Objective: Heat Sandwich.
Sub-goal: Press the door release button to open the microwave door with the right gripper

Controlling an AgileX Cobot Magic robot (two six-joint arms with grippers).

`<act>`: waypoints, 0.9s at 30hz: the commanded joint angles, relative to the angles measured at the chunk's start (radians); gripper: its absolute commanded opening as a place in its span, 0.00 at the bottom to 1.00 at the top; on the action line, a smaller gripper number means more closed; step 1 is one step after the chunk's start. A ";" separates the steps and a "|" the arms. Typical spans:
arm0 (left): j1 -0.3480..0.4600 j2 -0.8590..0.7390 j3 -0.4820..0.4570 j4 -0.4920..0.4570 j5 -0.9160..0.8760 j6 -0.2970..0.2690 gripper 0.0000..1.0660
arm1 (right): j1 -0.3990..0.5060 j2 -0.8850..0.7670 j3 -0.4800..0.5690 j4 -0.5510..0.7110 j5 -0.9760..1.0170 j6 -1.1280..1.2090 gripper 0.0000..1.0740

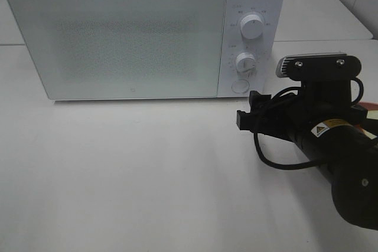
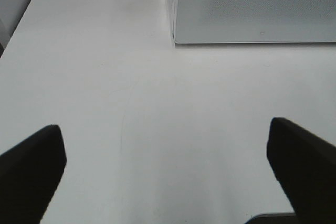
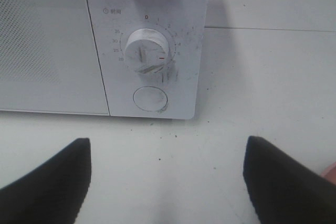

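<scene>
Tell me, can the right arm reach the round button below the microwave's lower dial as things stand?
Probably yes: the right arm holds its open jaws facing the round button, with only bare table between.

This is looking like a lab bench posing as a kitchen. A white microwave (image 1: 136,39) is standing on a plain white table (image 1: 118,175), just ahead of the right claw (image 3: 167,142).
</scene>
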 commanded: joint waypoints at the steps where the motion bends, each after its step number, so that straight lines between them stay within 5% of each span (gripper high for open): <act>1: -0.004 -0.023 0.002 -0.001 0.002 -0.002 0.94 | 0.004 -0.003 -0.007 0.001 0.011 0.125 0.71; 16: -0.004 -0.023 0.002 -0.001 0.002 -0.002 0.94 | 0.004 -0.003 -0.007 -0.001 0.018 0.862 0.69; 27: -0.004 -0.023 0.002 -0.001 0.002 -0.002 0.94 | 0.004 -0.003 -0.007 -0.001 0.018 1.450 0.57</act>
